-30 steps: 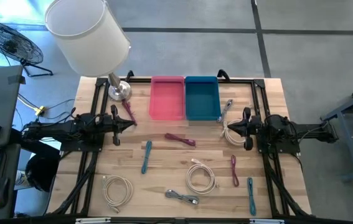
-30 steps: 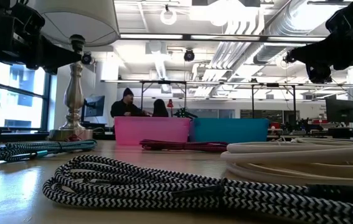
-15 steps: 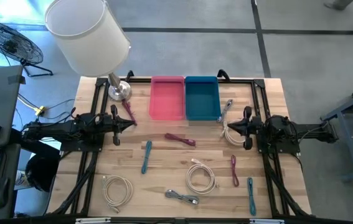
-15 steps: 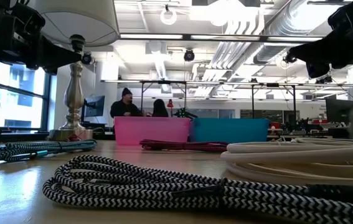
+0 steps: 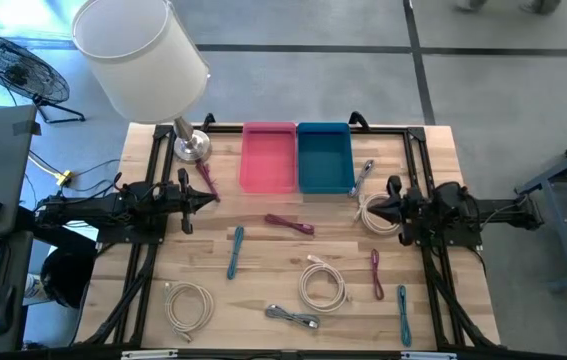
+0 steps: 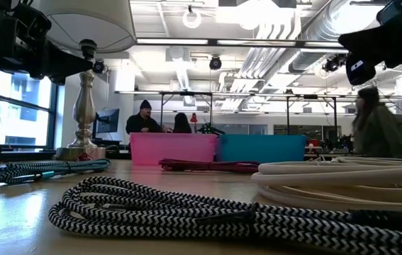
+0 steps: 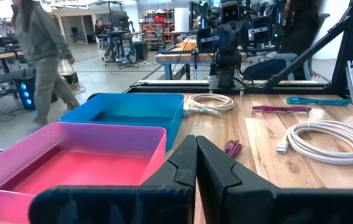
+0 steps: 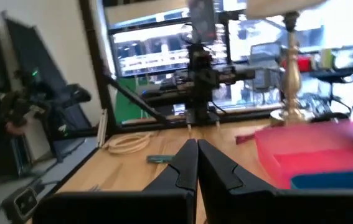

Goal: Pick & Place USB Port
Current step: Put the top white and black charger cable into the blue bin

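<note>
High view, unlabelled pink bin [image 5: 268, 157], blue bin [image 5: 324, 157]

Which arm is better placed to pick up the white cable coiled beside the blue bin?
Probably the right. In the high view the right gripper, shut, sits right at that white cable, while the left gripper, also shut, waits across the table beyond the pink bin.

Surface [image 5: 263, 270]: pale wood, black frame rails. Pink bin [image 5: 268, 158] beside teal-blue bin [image 5: 324, 158]. Cables: three cream coils [image 5: 322, 284] [image 5: 189, 305], two blue [image 5: 235, 251], three magenta [image 5: 290, 225], one black-and-white zigzag braid [image 6: 186, 209]. Lamp [image 5: 141, 55]: white shade, silver base. Arms and both tools were dark, near black.
</note>
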Robot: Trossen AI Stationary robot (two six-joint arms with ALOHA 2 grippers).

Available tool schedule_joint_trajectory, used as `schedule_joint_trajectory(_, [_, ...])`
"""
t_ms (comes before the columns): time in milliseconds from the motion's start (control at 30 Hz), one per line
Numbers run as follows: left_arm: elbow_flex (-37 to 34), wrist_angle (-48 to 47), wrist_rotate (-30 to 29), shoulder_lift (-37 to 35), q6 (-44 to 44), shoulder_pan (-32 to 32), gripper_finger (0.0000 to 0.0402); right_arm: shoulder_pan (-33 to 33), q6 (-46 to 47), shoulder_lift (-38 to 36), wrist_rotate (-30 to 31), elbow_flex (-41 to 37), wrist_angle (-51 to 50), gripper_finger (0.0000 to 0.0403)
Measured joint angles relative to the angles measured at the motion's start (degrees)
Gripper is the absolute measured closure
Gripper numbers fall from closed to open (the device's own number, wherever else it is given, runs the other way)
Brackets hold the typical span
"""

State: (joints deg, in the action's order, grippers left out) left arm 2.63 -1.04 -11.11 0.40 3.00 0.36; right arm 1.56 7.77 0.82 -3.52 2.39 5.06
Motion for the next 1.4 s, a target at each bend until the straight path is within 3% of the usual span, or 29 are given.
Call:
schedule_joint_trajectory(133, [0.0, -0.7, 0.4, 0.0, 0.0, 0.0, 0.0400, 0.0, -7.5, 1.2, -1.0, 3.0, -0.1, 0.0402])
schedule_joint_trajectory(300, [0.1, -1.5, 1.8, 0.0, 0.2, 0.0, 0.0400, 0.0, -13.2, 7.4, 8.6, 12.3, -7.3, 0.0402])
schedule_joint_trajectory(567, [0.1, -1.7, 1.7, 0.0, 1.8, 0.0, 0.0400, 0.0, -17.4, 28.9, 30.6, 35.0, -31.7, 0.0402])
schedule_joint_trajectory(733, [0.1, -1.8, 1.7, 0.0, 7.0, 0.0, 0.0400, -1.1, -19.0, 43.1, 39.7, 50.5, -50.0, 0.0402])
schedule_joint_trajectory(867, [0.0, -1.9, 2.5, 0.0, 8.6, 0.0, 0.0400, -3.9, -21.0, 52.5, 39.9, 61.4, -62.9, 0.0402])
schedule_joint_trajectory(1000, [0.0, -2.0, 3.1, 0.0, 8.9, 0.0, 0.0400, -7.8, -25.1, 59.7, 40.3, 67.7, -69.7, 0.0402])
schedule_joint_trajectory(1100, [0.0, -2.1, 3.1, 0.0, 9.0, 0.0, 0.0400, -11.2, -28.5, 63.6, 43.1, 70.1, -70.4, 0.0402])
schedule_joint_trajectory(1233, [0.0, -2.1, 3.1, 0.0, 8.9, 0.0, 0.0400, -14.9, -24.9, 67.0, 47.2, 71.5, -70.3, 0.0402])
schedule_joint_trajectory(1400, [0.0, -2.1, 3.1, 0.0, 9.0, 0.0, 0.0400, -20.5, -25.8, 68.5, 41.5, 70.3, -70.9, 0.0402])
